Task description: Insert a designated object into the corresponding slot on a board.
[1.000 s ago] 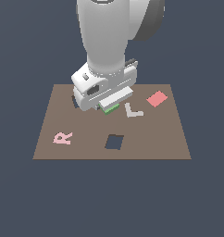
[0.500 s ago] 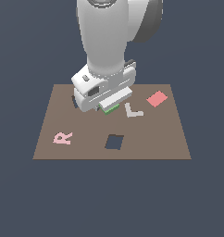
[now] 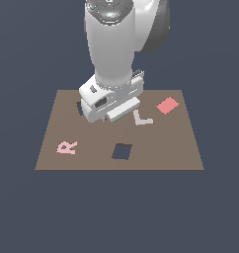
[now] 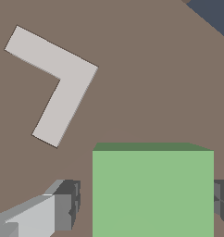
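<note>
The green block [image 4: 153, 190] lies flat on the brown board [image 3: 180, 143]. In the exterior view only a sliver of the green block [image 3: 121, 118] shows under the hand. My gripper [image 4: 146, 203] is low over the block, with one finger [image 4: 63, 208] on each side of it. The jaws stand open, and a gap shows between the nearer finger and the block. In the exterior view the gripper [image 3: 119, 116] is mostly hidden by the hand. One dark square hole [image 3: 122, 151] lies in front of it. A second hole [image 3: 79, 106] is half hidden behind the hand.
A white L-shaped piece [image 3: 141, 118] lies right beside the green block and also shows in the wrist view [image 4: 53, 83]. A red square block [image 3: 167, 105] lies at the exterior view's right. A pink R-shaped piece [image 3: 67, 147] lies at its left.
The hand has sunk slightly over the green block. Nothing else has moved.
</note>
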`<action>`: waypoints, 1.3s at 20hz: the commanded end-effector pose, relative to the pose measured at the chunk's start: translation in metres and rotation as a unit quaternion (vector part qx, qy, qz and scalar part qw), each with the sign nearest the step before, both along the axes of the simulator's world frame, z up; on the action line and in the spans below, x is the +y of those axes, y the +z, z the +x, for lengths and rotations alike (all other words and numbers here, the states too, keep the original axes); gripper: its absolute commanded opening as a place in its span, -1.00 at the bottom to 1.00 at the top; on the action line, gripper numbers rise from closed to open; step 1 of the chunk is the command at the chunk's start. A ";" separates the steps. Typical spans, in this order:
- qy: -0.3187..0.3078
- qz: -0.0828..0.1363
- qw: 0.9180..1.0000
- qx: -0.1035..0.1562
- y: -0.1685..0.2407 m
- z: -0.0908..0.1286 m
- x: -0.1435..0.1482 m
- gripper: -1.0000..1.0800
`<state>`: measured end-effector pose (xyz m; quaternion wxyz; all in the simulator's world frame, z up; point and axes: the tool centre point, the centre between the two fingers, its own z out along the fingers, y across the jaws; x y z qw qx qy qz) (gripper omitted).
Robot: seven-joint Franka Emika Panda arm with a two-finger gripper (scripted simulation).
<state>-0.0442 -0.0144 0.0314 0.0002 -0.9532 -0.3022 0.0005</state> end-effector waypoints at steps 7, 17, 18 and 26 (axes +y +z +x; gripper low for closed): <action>0.000 0.000 1.000 -0.001 -0.001 0.000 0.000 -1.00; -0.012 0.000 1.000 -0.001 0.000 0.001 -0.002 -1.00; -0.017 0.000 1.000 -0.001 0.000 0.002 -0.003 -1.00; -0.089 0.000 0.996 -0.001 0.001 0.007 -0.011 -1.00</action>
